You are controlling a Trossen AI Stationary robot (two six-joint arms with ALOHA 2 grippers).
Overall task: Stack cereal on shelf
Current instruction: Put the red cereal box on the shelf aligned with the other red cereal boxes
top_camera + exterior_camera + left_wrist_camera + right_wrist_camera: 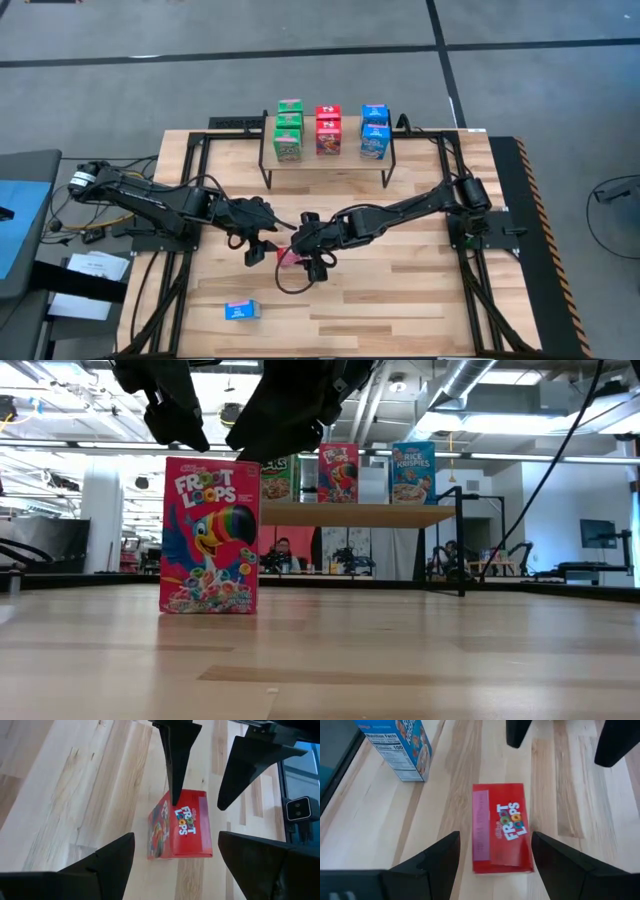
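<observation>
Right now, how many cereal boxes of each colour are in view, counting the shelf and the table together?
Green boxes: 3, all on the shelf
Red boxes: 3, two on the shelf, one standing on the table
Blue boxes: 3, two on the shelf, one standing on the table
Total: 9

The slatted wooden tabletop (400, 290) carries the shelf (330, 160) at upper centre, a red Froot Loops box (288, 258) mid-frame and a blue box (241, 311) lower left.
</observation>
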